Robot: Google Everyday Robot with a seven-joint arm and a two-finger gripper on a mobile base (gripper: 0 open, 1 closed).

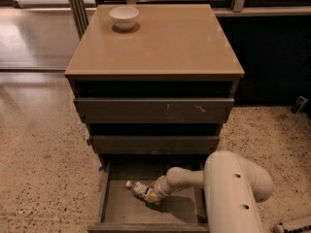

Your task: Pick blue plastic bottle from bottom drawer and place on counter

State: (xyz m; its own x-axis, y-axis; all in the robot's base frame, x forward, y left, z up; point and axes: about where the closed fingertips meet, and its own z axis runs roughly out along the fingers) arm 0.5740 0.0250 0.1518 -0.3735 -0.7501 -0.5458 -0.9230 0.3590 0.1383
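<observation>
The blue plastic bottle (pixel 138 189) looks clear, with a white cap and a label, and lies on its side in the open bottom drawer (pixel 112 210), cap pointing to the upper left. My gripper (pixel 153 195) is down inside the drawer at the bottle's lower right end, on the end of the white arm (pixel 233 193). The tan counter (pixel 165 42) tops the dark cabinet above.
A white bowl (pixel 124 17) stands at the counter's back left corner. The two upper drawers (pixel 153 110) are pulled out a little above the bottom one. Speckled floor lies to both sides. A dark wall panel stands at the right.
</observation>
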